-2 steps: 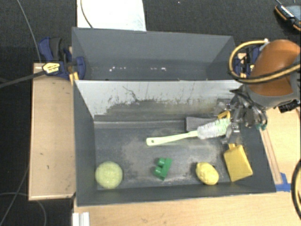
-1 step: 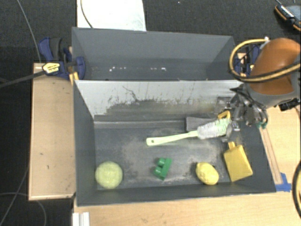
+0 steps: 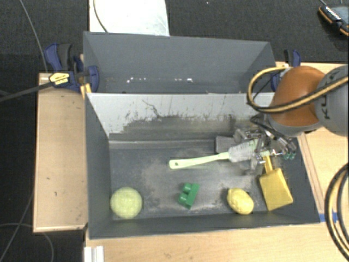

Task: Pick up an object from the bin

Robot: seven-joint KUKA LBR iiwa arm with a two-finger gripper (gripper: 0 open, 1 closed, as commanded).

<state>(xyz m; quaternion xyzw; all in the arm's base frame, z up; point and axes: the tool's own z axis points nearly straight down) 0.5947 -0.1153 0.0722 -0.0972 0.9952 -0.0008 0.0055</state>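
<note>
My gripper (image 3: pixel 257 150) is low at the right side of the bin, under the orange-covered wrist. Right at it lies the bristle head of a pale green brush (image 3: pixel 199 161), whose handle runs left across the bin floor. A yellow toy shovel (image 3: pixel 275 189) rests just below the gripper against the right wall. Left of that shovel, near the front wall, lies a yellow lemon-like lump (image 3: pixel 240 201).
A small green block (image 3: pixel 188 195) sits at the front middle and a yellow-green ball (image 3: pixel 126 202) in the front left corner. A grey flat piece (image 3: pixel 223 144) lies by the back wall near the brush head. The arm covers the bin's right rear corner.
</note>
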